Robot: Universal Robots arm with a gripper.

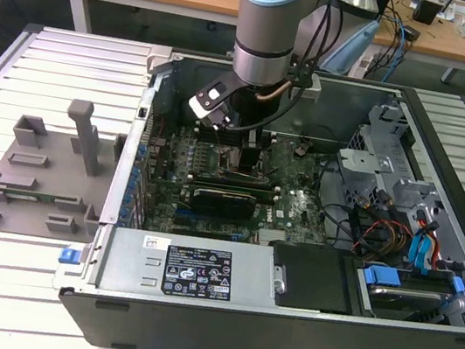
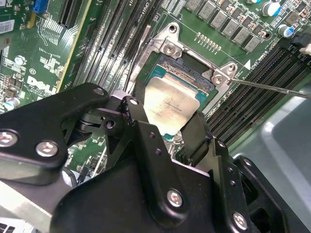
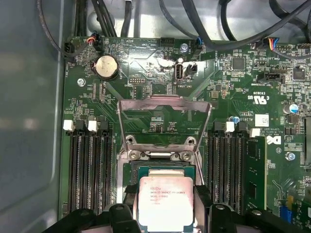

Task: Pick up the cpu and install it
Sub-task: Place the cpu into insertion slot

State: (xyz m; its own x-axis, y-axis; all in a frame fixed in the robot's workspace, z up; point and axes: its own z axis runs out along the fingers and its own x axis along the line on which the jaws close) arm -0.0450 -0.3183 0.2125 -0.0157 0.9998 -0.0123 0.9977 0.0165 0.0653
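Black claw (image 2: 165,115) fingers (image 2: 141,131) gripped two opposite edges of the cpu (image 2: 170,99), narrowed just to its width and holding its silvery plate right over the open socket (image 2: 187,73); whether it was seated could not be told. Its hinged cover (image 3: 164,104) stood raised. In the exterior view, the arm (image 1: 269,30) reached down from upper centre into the opened computer case (image 1: 279,328) on the slatted desk (image 1: 9,299), a grey fixture (image 1: 36,183) at centre left.
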